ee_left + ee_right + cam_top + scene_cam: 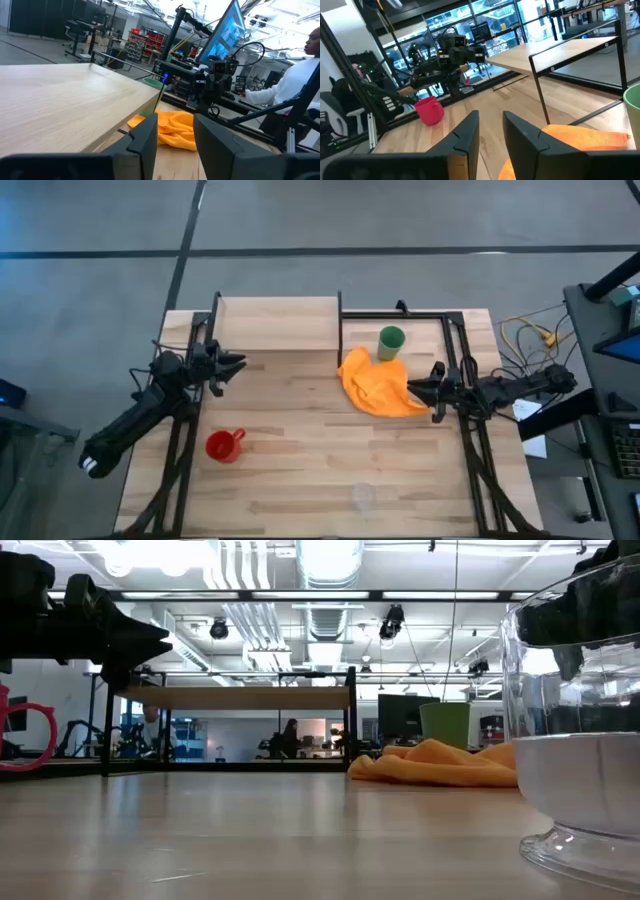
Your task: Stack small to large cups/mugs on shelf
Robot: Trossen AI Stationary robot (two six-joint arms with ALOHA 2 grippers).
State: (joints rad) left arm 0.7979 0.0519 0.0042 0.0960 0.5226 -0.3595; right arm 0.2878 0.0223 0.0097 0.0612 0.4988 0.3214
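Nothing stacked yet. My left gripper (238, 363) hovers, fingers apart, near the shelf (277, 321); the right gripper (412, 389), apart, sits by the orange cloth (378, 385). I'd approach the red mug (224, 446) squarely, away from its handle; the green cup (391, 340) stands far right, the clear cup (580, 720) near.

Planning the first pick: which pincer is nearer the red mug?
Left. The left pincer hovers near the shelf's front left corner, a short way from the red mug. The right pincer sits across the table at the orange cloth.
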